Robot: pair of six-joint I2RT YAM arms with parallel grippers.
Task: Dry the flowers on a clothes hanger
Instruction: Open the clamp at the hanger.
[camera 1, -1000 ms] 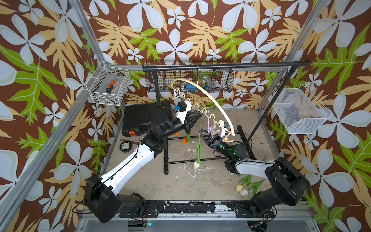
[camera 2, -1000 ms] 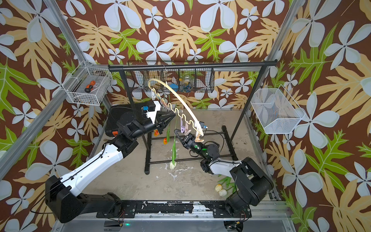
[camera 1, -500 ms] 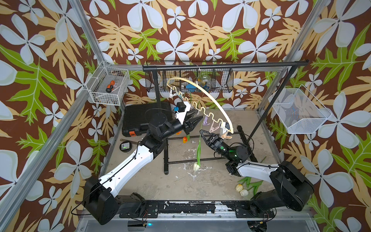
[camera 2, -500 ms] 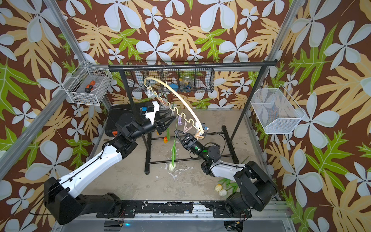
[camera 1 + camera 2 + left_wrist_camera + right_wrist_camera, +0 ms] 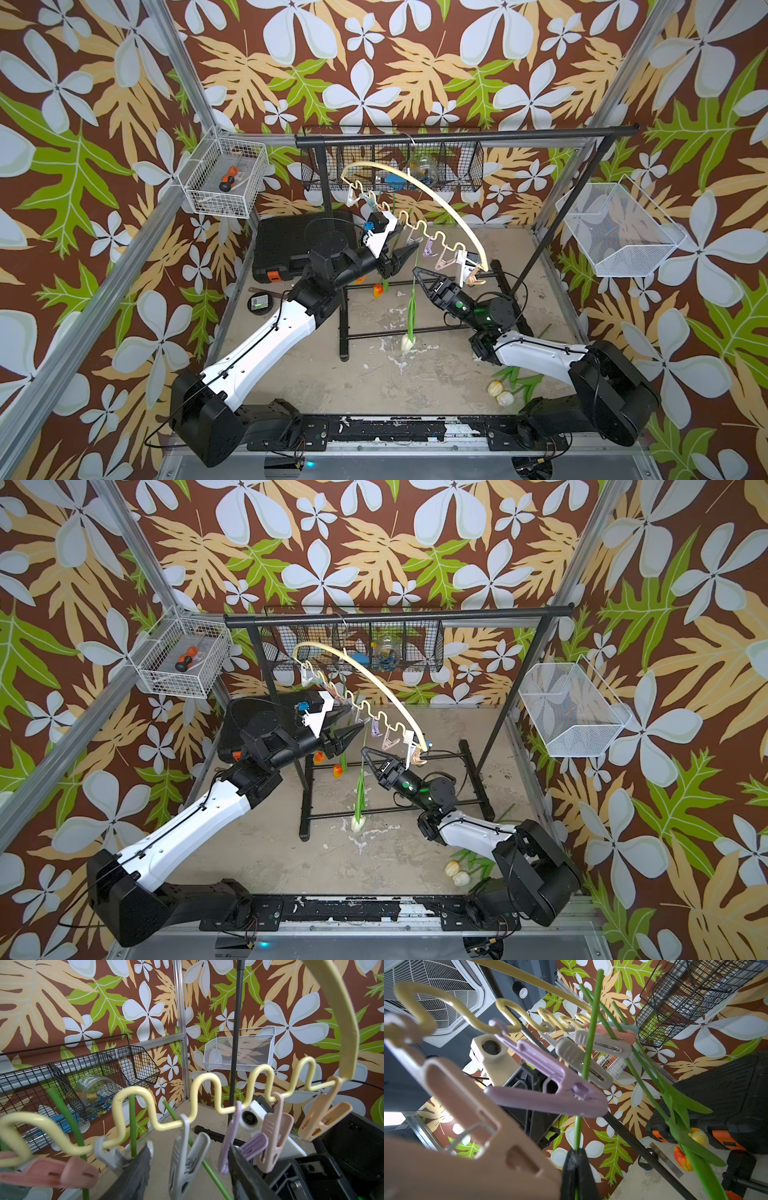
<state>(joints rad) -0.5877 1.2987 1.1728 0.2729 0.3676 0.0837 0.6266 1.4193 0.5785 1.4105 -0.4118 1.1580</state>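
Observation:
The cream clothes hanger (image 5: 436, 195) (image 5: 374, 679) hangs tilted from the black rack, pastel clothespins dangling along its wavy bar (image 5: 207, 1080). My left gripper (image 5: 191, 1147) (image 5: 409, 251) is open, its fingers standing apart on either side of a grey clothespin (image 5: 187, 1159) (image 5: 583, 1064). A white-headed flower (image 5: 408, 341) (image 5: 357, 823) hangs head down, its green stem (image 5: 588, 1032) running beside that grey pin. My right gripper (image 5: 576, 1152) (image 5: 417, 272) is shut on the stem below the pin. Two orange flowers (image 5: 377, 289) (image 5: 338, 771) hang further left. More flowers (image 5: 500, 392) lie on the floor.
The tall black garment rack (image 5: 457, 135) carries the hanger. Behind it is a black wire basket (image 5: 457, 166). A white wire basket (image 5: 224, 183) holds a screwdriver at the left wall. A white mesh bin (image 5: 619, 232) is on the right wall. A black case (image 5: 286, 241) lies at the back left.
My left gripper's jaws have spread apart, letting go of the grey clothespin. The hanger has swung a little to the left. The right gripper still pinches the stem.

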